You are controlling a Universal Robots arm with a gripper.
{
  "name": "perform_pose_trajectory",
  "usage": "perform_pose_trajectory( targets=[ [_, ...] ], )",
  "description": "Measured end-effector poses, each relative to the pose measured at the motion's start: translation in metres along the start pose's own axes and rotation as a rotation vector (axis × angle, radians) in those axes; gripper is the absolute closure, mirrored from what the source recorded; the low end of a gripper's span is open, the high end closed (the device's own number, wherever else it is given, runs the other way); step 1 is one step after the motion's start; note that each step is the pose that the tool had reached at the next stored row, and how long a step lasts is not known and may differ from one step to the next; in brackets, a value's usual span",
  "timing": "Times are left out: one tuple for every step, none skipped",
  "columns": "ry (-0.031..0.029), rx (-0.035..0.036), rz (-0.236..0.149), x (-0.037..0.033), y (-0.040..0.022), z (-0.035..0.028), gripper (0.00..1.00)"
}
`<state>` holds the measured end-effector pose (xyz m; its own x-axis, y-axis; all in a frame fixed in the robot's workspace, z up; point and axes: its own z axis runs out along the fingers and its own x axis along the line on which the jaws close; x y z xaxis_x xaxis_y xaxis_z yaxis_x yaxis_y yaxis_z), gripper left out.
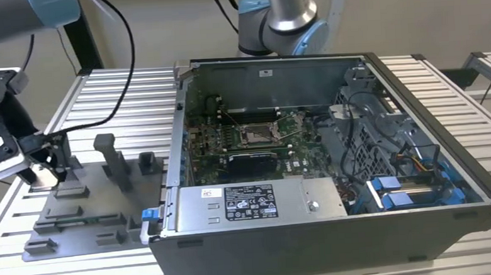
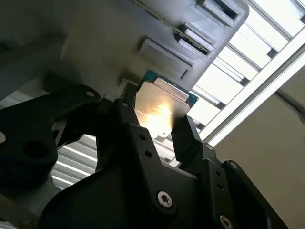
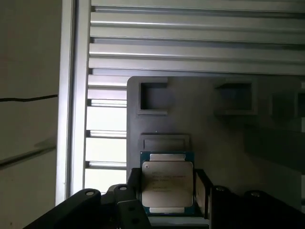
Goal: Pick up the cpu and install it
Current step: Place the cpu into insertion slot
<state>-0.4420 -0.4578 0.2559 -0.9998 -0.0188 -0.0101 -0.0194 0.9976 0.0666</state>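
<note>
Gripper is pinching the cpu by two opposite edges, jaws narrowed to chip width, likely sparing its metal top and contacts. Cpu is hanging over the grey fixture tray edge, exterior view's left. Open computer case with socket is sitting well apart beyond.

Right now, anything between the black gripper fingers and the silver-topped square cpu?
Nothing: in both wrist views the black fingers sit against the edges of the silver-topped cpu.
</note>
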Motion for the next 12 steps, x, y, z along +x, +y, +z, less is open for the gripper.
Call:
perform_pose_trajectory(
  targets=[
    [-0.0001,-0.0001,0.000,-0.0001,0.0003,-0.0046,1.00],
    [-0.0001,0.0000,0.000,-0.0001,0.0006,-0.0089,1.00],
    [0.0000,0.0001,0.000,-0.0002,0.0009,-0.0133,1.00],
    [-0.0002,-0.0001,0.000,-0.0002,0.0012,-0.0180,1.00],
    [-0.0001,0.0000,0.000,-0.0002,0.0015,-0.0225,1.00],
    [-0.0001,0.0000,0.000,-0.0003,0.0018,-0.0270,1.00],
    [-0.0002,-0.0001,0.000,-0.0004,0.0021,-0.0315,1.00],
    [0.0003,0.0001,0.000,-0.0004,0.0024,-0.0363,1.00],
    [0.0010,0.0000,0.000,-0.0005,0.0027,-0.0404,1.00],
    [0.0018,-0.0001,0.000,-0.0006,0.0029,-0.0444,1.00],
    [0.0024,-0.0001,0.000,-0.0006,0.0032,-0.0479,1.00],
    [0.0029,0.0000,0.000,-0.0006,0.0034,-0.0511,1.00]
  ],
)
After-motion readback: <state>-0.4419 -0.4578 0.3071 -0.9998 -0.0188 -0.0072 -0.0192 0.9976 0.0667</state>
